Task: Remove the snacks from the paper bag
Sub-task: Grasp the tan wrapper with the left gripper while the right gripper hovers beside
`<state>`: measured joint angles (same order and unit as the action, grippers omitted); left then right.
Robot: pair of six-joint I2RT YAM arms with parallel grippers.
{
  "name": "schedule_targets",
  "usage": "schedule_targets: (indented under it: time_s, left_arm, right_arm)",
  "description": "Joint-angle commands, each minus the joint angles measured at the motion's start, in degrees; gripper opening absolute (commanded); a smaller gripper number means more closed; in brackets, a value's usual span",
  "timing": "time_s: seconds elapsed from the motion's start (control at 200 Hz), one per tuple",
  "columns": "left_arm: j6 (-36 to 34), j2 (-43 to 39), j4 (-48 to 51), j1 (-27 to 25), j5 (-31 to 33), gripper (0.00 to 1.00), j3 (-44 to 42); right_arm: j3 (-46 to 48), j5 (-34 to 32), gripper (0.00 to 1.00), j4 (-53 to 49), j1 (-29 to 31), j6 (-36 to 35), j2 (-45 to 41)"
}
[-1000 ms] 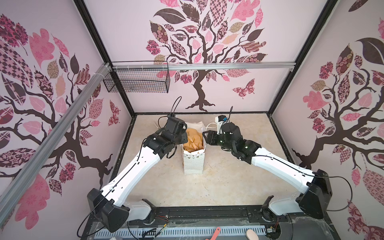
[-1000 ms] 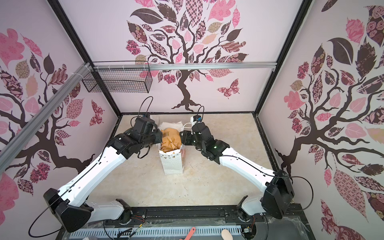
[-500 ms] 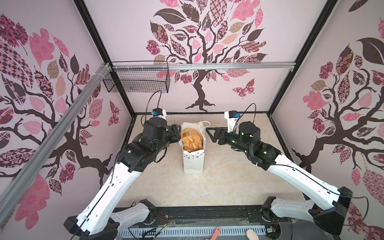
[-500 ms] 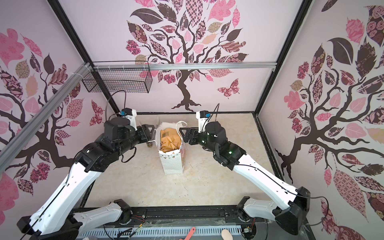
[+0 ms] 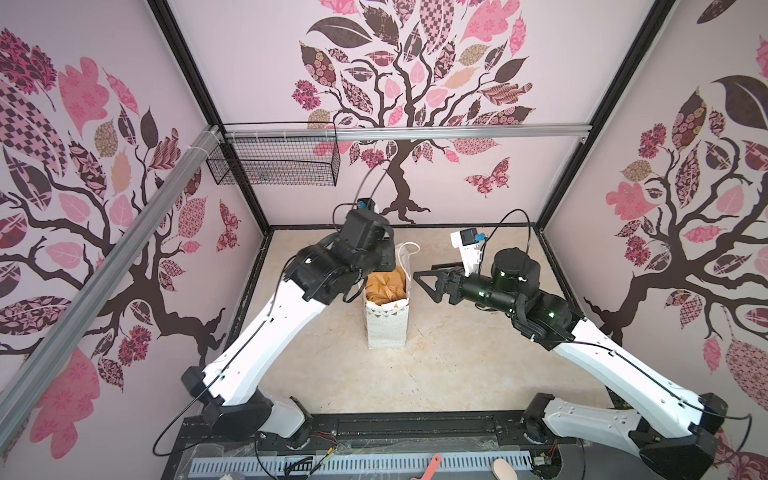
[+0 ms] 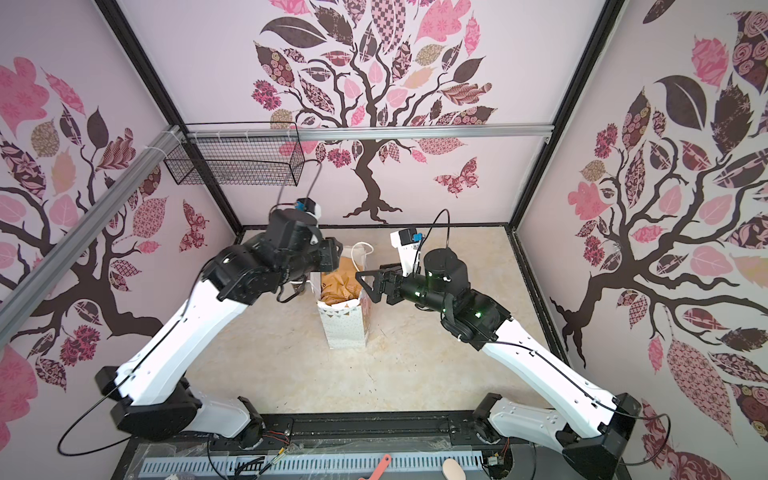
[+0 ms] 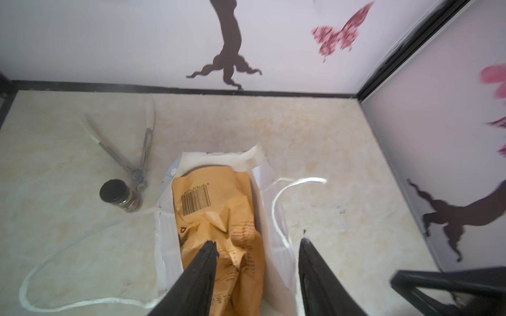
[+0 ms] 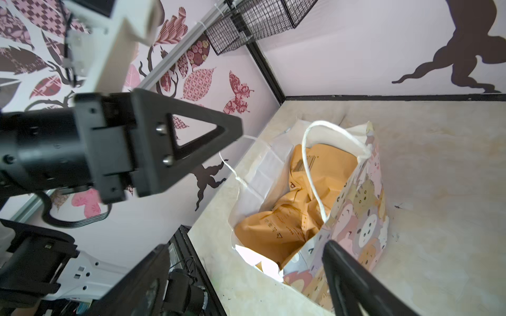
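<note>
Beige marbled table [image 5: 457,374] with a tall white patterned paper bag [image 5: 386,328] upright at its centre. A crinkled tan-orange paper packet [image 5: 386,286] fills the bag. The left hand [image 7: 257,243], at the bag's 10 o'clock, is half spread and empty, one finger over the packet. The right hand [image 8: 245,245], at 3 o'clock, gapes wide, empty. A small dark-lidded jar [image 7: 120,195] stands at 9 o'clock.

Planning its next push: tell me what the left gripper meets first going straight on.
Probably the tan-orange packet filling the paper bag; one finger of the left gripper hangs over it. The other looks outside the bag's side wall, which may catch; depth unclear.
</note>
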<state>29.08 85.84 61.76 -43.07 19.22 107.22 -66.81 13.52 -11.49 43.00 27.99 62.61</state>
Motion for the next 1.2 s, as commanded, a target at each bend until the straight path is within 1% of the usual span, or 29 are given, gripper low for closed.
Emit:
schedule_targets:
  time_s: [0.0, 0.065, 0.225, 0.245, 0.4, 0.525, 0.59, 0.65, 0.72, 0.775, 0.87, 0.94, 1.07, 1.195]
  left_arm:
    - [-2.73, 4.42, 8.66, -0.06, 2.73, 0.52, 3.53]
    - [-3.24, 7.24, 10.5, 0.0, 2.77, 0.52, 5.61]
    - [-1.98, 10.47, 9.59, 1.85, 1.06, 0.52, 4.4]
    - [-1.79, 10.77, 9.46, 2.1, 1.0, 0.52, 2.47]
    - [-1.61, 11.84, 7.28, 4.95, -0.24, 0.52, -1.33]
    - [-2.05, 12.84, 4.77, 7.03, -4.57, 0.52, -4.2]
    - [-2.47, 13.67, 3.69, 7.37, -6.41, 0.54, -4.99]
    - [-2.75, 14.61, 2.88, 7.38, -7.22, 0.59, -5.17]
    - [-2.9, 16.02, 2.96, 7.58, -6.66, 0.63, -5.03]
    - [-2.99, 17.17, 3.54, 7.65, -4.36, 0.66, -4.7]
    - [-3.33, 19.13, 4.41, 7.61, -1.1, 0.68, -4.48]
    - [-3.33, 20.34, 4.49, 7.71, 0.0, 0.68, -4.92]
    - [-3.55, 21.54, 2.71, 7.73, -1.74, 0.68, -6.85]
    - [-3.03, 22.0, 0.4, 7.73, -4.96, 0.62, -8.93]
  right_arm:
    - [0.61, 0.31, 0.99, -4.63, -0.02, -2.63, -1.24]
    - [0.6, -0.72, 0.99, -6.06, 0.0, -3.67, -1.51]
    - [0.67, -0.89, 1.0, -7.05, 0.0, -4.41, -2.21]
    - [0.63, -0.9, 1.0, -7.18, -0.03, -4.43, -2.29]
    - [0.76, -1.34, 1.0, -7.75, -0.02, -4.52, -3.59]
    - [0.43, -0.95, 1.0, -7.76, 0.0, -4.19, -4.4]
    - [0.13, -0.52, 1.0, -7.77, -0.01, -3.92, -4.49]
    - [-0.38, 0.13, 1.0, -7.95, -0.02, -3.61, -4.44]
    - [-1.08, 1.04, 1.0, -8.33, -0.07, -3.39, -4.16]
    - [-1.5, 1.54, 1.0, -8.67, -0.01, -3.38, -4.07]
    - [-1.12, 2.16, 1.0, -8.62, 0.04, -3.73, -4.05]
    - [-1.07, 2.47, 1.0, -8.69, 0.02, -3.77, -3.91]
    - [-0.98, 2.66, 1.0, -8.6, -0.06, -3.69, -3.81]
    - [-0.95, 2.48, 1.0, -8.64, -0.03, -3.67, -3.81]
